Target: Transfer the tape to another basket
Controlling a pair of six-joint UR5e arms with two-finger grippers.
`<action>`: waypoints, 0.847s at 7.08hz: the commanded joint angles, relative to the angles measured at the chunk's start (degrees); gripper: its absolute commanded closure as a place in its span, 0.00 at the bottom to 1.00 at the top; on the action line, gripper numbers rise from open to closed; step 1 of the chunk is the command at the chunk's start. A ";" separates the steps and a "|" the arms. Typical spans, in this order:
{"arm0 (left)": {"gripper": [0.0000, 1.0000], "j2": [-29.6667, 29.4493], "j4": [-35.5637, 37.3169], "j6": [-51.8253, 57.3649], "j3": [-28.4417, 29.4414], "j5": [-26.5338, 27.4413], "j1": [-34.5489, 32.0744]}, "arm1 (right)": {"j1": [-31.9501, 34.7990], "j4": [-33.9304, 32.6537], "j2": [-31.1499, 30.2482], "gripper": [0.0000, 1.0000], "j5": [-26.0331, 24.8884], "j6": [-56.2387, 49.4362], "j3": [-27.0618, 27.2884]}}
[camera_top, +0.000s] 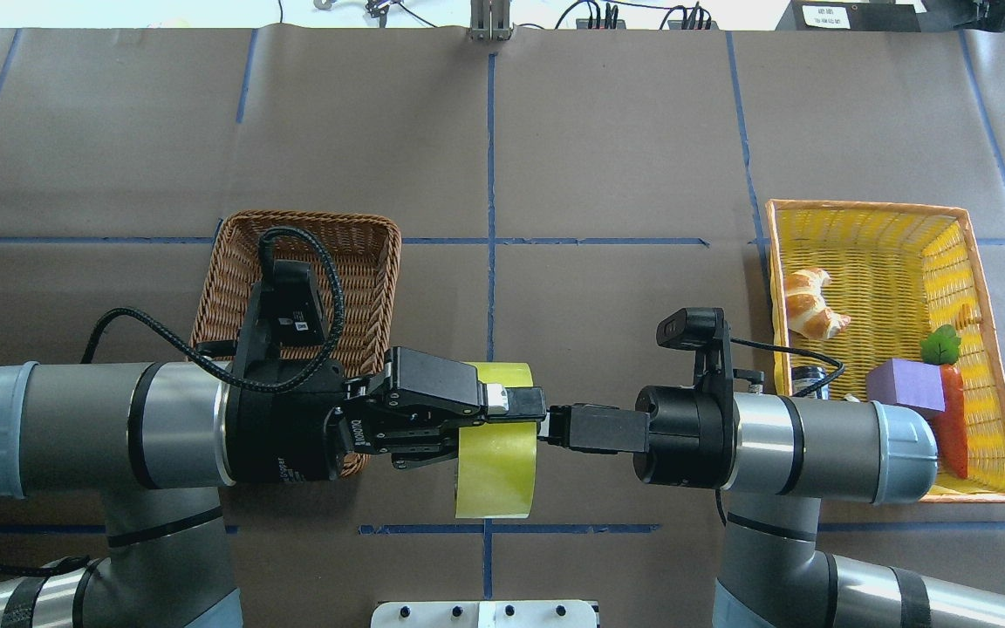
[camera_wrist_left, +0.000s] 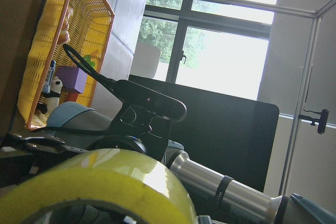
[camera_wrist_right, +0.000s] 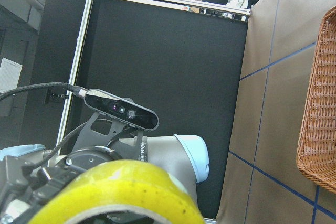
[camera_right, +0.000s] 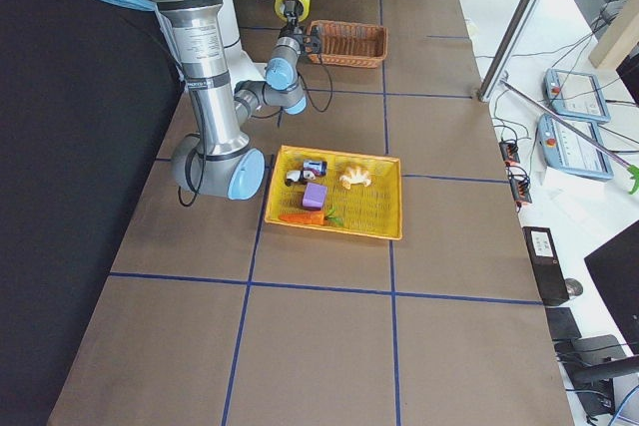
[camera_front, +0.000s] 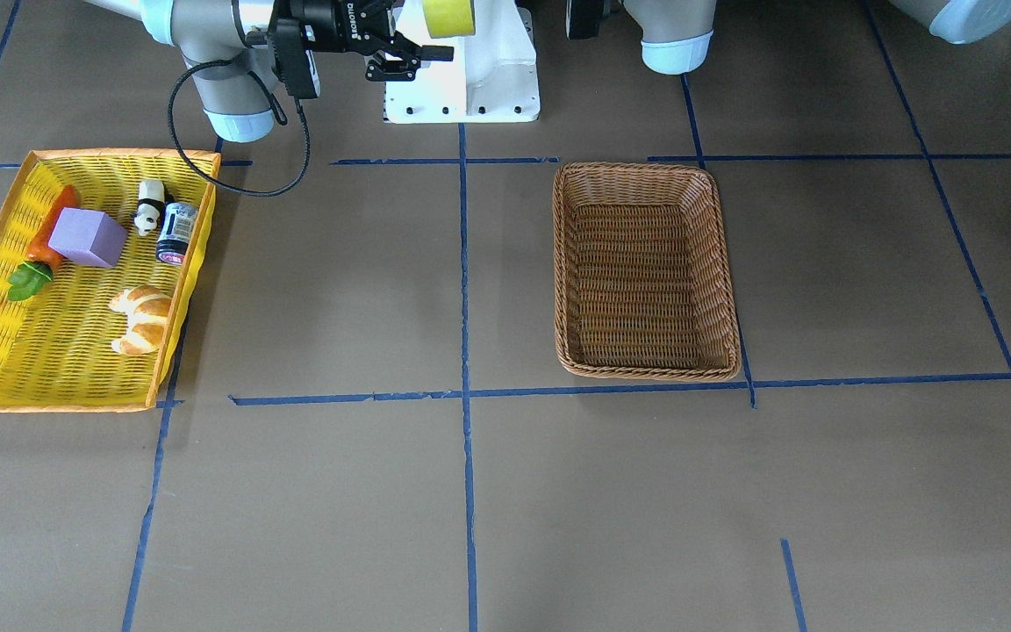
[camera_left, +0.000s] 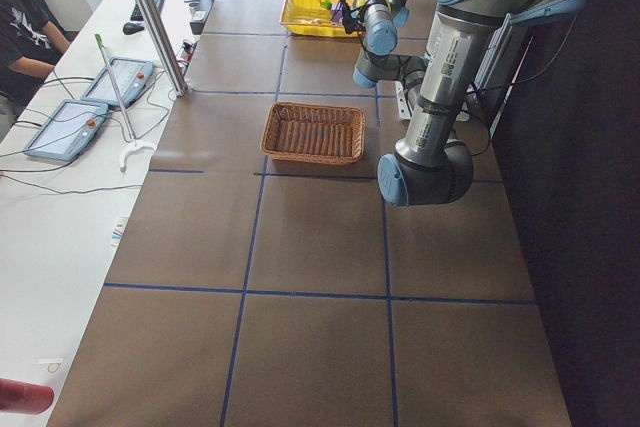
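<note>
The yellow tape (camera_top: 495, 475) hangs in the air between my two arms, near the robot's base, with its hole facing sideways. It also shows in the front view (camera_front: 448, 16). My left gripper (camera_top: 502, 426) is shut on the roll; one finger (camera_top: 520, 402) lies over its top. My right gripper (camera_top: 557, 427) points at the roll's other side. Its jaws look open, and its lower finger (camera_front: 431, 53) stands a little apart from the roll. The brown wicker basket (camera_top: 311, 218) is empty and lies under and behind my left wrist.
The yellow mesh tray (camera_top: 860, 207) at the right holds a croissant (camera_top: 808, 303), a purple block (camera_top: 905, 385), a carrot (camera_top: 954, 419), a panda figure (camera_front: 150, 206) and a small bottle (camera_front: 176, 233). The white robot base (camera_front: 462, 88) is just this side of the grippers.
</note>
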 commanded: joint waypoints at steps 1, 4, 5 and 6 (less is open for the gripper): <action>1.00 0.13 -0.17 -0.08 -0.40 -0.09 -0.27 | 0.41 0.02 -0.67 0.00 0.51 -0.03 0.27; 1.00 0.56 -0.35 -0.34 -1.11 0.00 -3.59 | 0.85 -1.28 -4.71 0.00 0.69 0.50 3.08; 1.00 1.35 -0.26 -0.52 -0.93 0.09 -5.44 | 1.73 -5.82 -6.11 0.00 1.21 0.50 5.17; 1.00 3.62 -0.18 -0.44 -0.24 0.18 -7.37 | 3.48 -14.13 -7.60 0.00 4.00 0.58 10.07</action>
